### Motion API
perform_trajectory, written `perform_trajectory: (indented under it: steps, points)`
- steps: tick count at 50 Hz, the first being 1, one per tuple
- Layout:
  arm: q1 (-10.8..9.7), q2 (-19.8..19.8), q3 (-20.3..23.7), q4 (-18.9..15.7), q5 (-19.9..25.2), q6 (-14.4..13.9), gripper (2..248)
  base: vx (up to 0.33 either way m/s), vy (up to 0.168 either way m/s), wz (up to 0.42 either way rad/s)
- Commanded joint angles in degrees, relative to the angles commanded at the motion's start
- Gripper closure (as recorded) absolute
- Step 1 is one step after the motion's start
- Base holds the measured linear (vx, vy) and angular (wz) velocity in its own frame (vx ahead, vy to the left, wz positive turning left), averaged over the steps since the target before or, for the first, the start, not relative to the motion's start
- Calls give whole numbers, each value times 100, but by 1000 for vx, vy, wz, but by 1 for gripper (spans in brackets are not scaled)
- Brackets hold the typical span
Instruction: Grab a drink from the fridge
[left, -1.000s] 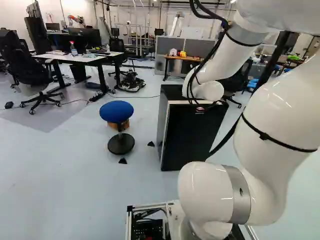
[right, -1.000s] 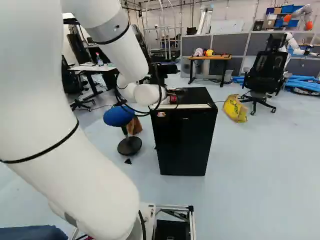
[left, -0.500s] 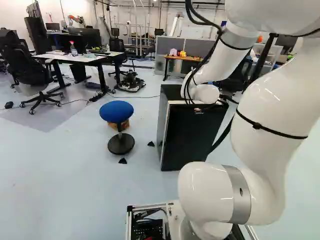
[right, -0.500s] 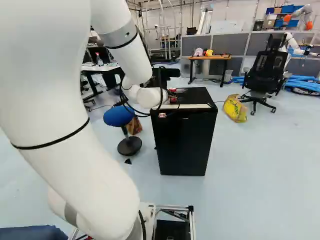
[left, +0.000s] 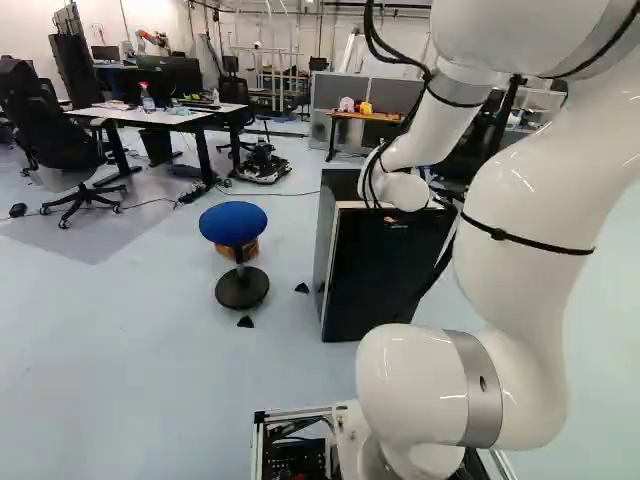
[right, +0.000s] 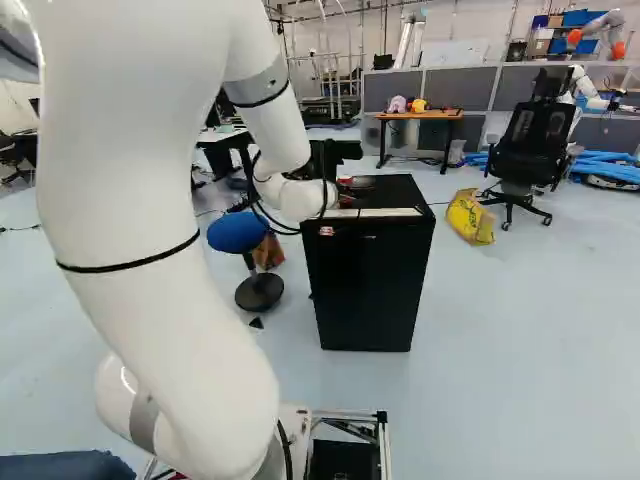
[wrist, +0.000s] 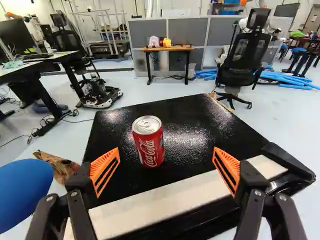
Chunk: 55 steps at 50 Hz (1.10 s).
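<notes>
One spray bottle (left: 147, 99) stood upright on the white surface (left: 125, 114) at the left of the left base view. Nearer the center, a stool (left: 233, 222) with a blue seat stood on the floor; just behind it lay a crumpled brown bag (wrist: 59, 169), contents not visible.

To the right of the stool stood the black fridge (right: 368, 285), upright, with its front closed; its interior contents could not be determined. Its top panel carried the drink, a single red can (wrist: 148, 144), upright, with a silver lid. The can was located outside the fridge, behind the pale strip (wrist: 170, 200) along the front edge of the top.

The hand (right: 338, 152) was open and gripped nothing. Its orange pads (wrist: 105, 169) were set wide apart. The can stood ahead of the hand, within the span between the two fingers, nearer the left finger than the right.

Farther right, beyond the fridge, a yellow bag (right: 470, 217) lay on the floor; its contents could not be identified. A black office chair (right: 530, 145) stood next in sequence, behind and to the right of that bag.
</notes>
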Motion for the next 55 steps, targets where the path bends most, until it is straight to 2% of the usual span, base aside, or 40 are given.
perform_trajectory:
  steps: [20,55]
  points:
    - [54,-474,-261,26,194,0,3,0,0,0]
    - [142,-794,-647,26,312,0,3,0,0,0]
